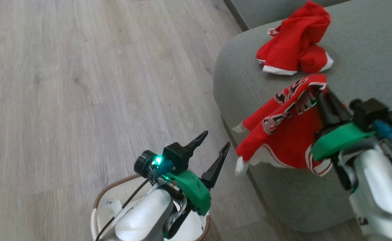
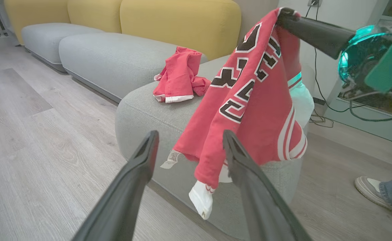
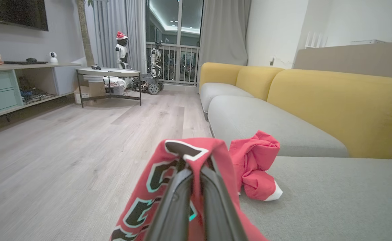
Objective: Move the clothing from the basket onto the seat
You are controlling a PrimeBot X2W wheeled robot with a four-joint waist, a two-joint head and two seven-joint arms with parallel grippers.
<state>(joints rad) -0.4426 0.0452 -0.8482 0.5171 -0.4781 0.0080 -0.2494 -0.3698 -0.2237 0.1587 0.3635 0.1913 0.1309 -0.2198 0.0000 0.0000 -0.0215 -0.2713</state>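
**Right arm, carrying.** Your right gripper (image 1: 320,95) is pinched shut on a top fold of the jersey (image 1: 283,134). The cloth hangs from the fingertips and trails down past the rounded edge of the seat (image 1: 367,50). Holding it high probably lets the hem clear the cushion. Beyond the fingertips, the plain garment (image 1: 293,43) lies crumpled on the seat.

**Left arm, idle.** Your left gripper (image 1: 216,139) is spread wide and holds nothing, directly above the basket (image 1: 97,204). Both garments are out of the basket.

**Likely remaining:** reach further over the cushion, then release.

Bare seat (image 1: 370,40) right of crumpled plain garment (image 1: 293,43), seemingly unobstructed.
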